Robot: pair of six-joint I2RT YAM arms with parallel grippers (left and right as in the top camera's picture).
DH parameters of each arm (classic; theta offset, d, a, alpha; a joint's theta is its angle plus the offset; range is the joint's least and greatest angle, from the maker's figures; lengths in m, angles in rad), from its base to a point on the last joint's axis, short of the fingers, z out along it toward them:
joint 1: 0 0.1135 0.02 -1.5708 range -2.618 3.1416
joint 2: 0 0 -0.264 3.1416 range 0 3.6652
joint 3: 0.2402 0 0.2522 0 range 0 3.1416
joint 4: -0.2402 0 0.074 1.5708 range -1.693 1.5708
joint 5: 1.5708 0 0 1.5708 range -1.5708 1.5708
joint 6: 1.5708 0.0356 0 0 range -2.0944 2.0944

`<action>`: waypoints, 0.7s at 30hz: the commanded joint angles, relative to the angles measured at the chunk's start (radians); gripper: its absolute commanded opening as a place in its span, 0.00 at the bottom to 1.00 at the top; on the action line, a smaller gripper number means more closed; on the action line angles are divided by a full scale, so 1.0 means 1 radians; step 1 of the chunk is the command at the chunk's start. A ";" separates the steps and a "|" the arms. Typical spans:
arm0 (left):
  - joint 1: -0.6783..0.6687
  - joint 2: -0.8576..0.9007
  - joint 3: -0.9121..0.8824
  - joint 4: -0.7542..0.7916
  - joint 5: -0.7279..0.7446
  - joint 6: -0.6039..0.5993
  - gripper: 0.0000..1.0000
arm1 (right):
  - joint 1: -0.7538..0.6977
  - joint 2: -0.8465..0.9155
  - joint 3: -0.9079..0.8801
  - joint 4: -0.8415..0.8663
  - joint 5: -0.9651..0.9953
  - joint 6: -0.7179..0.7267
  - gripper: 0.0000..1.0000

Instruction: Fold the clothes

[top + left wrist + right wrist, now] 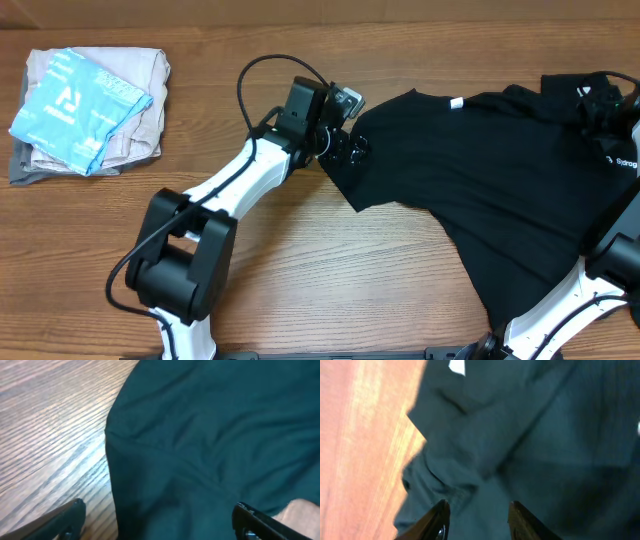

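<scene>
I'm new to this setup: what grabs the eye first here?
A black T-shirt lies rumpled over the right half of the wooden table, with the left gripper at its left edge, jaws wide apart. In the far left corner sits a folded pile of pale clothes topped by a light-blue printed piece.

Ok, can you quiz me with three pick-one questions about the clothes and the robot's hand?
1. Where is the folded pile? A in a box; B far left on the table; C in a hand.
2. What colour is the spread-out shirt? A red; B white; C black.
3. How is the left hand? A wide open; B shut tight; C holding the pile.
Answers: B, it lies on wood at the far left; C, it looks black from overhead; A, its fingers stand far apart.
</scene>
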 commanded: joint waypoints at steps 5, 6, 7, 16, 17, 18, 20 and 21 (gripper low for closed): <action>-0.006 0.043 0.025 -0.077 -0.064 0.050 0.95 | -0.063 -0.034 0.013 -0.137 -0.153 -0.057 0.57; -0.005 0.043 0.025 -0.094 -0.064 0.050 0.98 | -0.071 -0.046 0.013 -0.166 -0.176 -0.057 0.59; -0.005 0.043 0.025 -0.104 -0.065 0.051 0.99 | -0.079 -0.061 0.013 -0.195 -0.193 -0.057 0.61; -0.005 0.035 0.028 -0.097 -0.065 0.054 1.00 | -0.090 -0.312 0.013 -0.504 -0.073 -0.106 0.71; -0.005 0.033 0.028 -0.096 -0.065 0.054 1.00 | -0.090 -0.337 0.013 -0.541 -0.074 -0.106 0.72; -0.005 0.033 0.028 -0.093 -0.066 0.054 1.00 | -0.090 -0.359 0.013 -0.581 -0.074 -0.106 0.72; -0.005 0.033 0.028 -0.092 -0.068 0.053 1.00 | -0.090 -0.393 0.013 -0.664 -0.074 -0.105 0.67; -0.005 0.033 0.028 -0.092 -0.068 0.053 1.00 | -0.090 -0.406 0.013 -0.715 -0.074 -0.106 0.64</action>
